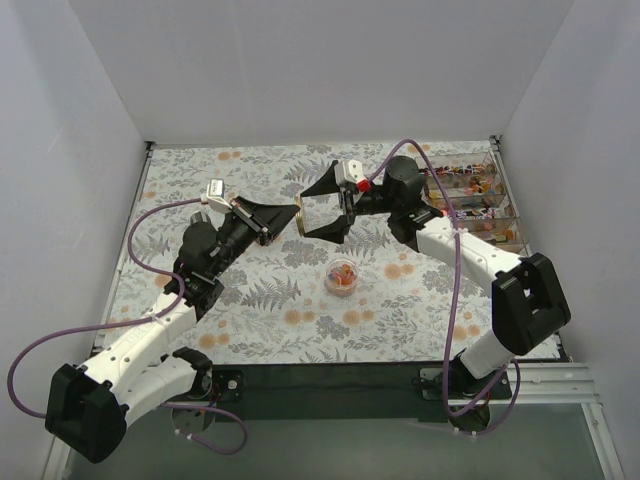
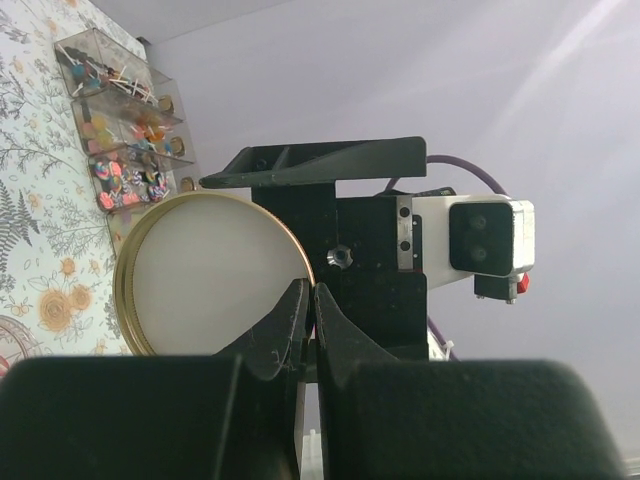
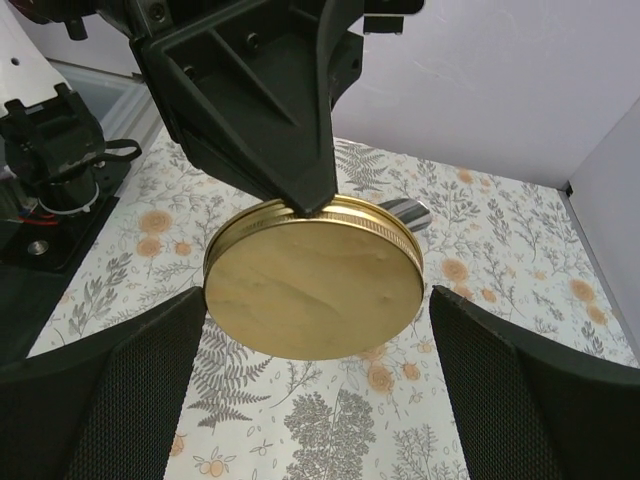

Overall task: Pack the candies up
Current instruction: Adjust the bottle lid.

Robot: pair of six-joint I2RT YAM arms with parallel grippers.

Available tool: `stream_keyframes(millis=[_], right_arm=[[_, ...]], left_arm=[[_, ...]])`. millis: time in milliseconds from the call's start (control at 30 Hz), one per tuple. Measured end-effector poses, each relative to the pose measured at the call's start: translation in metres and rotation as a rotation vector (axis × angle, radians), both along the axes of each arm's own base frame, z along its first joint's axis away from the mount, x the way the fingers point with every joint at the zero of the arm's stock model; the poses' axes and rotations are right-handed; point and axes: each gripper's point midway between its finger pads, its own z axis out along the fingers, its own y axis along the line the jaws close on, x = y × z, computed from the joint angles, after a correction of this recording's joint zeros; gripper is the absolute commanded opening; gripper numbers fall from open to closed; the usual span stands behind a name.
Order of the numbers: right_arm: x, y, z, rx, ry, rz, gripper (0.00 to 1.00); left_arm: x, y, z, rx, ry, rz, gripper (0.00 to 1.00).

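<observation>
Gold lid (image 3: 315, 275) is up off the table (image 1: 250, 310), pinched at its rim by the left gripper (image 2: 310, 300), jaws almost together on it. Right gripper (image 1: 322, 208) is spread wide, one finger on each side of the lid; I think there's no contact, but the top cam is too coarse to be sure. Candies (image 1: 342, 280) sit in the small clear jar (image 1: 328, 274), uncapped, on the table between the arms. More are in the compartment box (image 1: 478, 195), far right.
</observation>
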Motion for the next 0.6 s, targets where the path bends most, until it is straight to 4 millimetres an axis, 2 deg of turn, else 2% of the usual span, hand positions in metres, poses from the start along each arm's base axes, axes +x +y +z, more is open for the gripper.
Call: stream_keyframes(millis=[600], right_arm=[[-0.0084, 0.0016, 0.0083, 0.022, -0.016, 0.066, 0.98]], left_arm=[[0.0016, 0.0016, 0.0013, -0.007, 0.002, 0.018, 0.00]])
